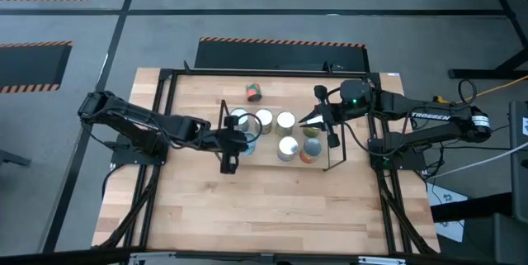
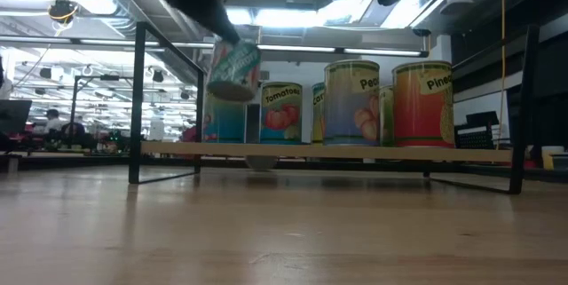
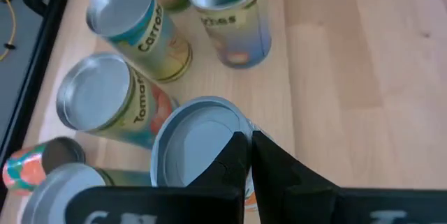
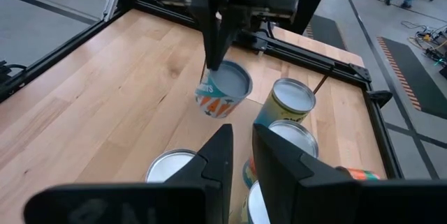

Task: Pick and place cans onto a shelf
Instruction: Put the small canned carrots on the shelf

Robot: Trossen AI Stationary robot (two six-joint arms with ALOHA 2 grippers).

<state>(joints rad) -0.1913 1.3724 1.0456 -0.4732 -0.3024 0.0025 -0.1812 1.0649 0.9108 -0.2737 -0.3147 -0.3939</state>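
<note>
Left hand [image 4: 213,63] lifts one can [image 4: 222,89]

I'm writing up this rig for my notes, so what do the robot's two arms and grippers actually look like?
Both arms are dark, near black, built from slim jointed segments. The right arm carries white TROSSEN lettering, a green light near its wrist and black cables trailing at its base. The left arm looks plain black. Each gripper, left and right, has two flat, tapering black fingers on a wide black bar.

The cans [image 2: 355,103] wear silver tops and labels in blue, yellow-green and orange-red, one with red tomatoes. The shelf [image 2: 328,152] is black wire over pale wood, on a light-wood bench [image 1: 272,207].
</note>
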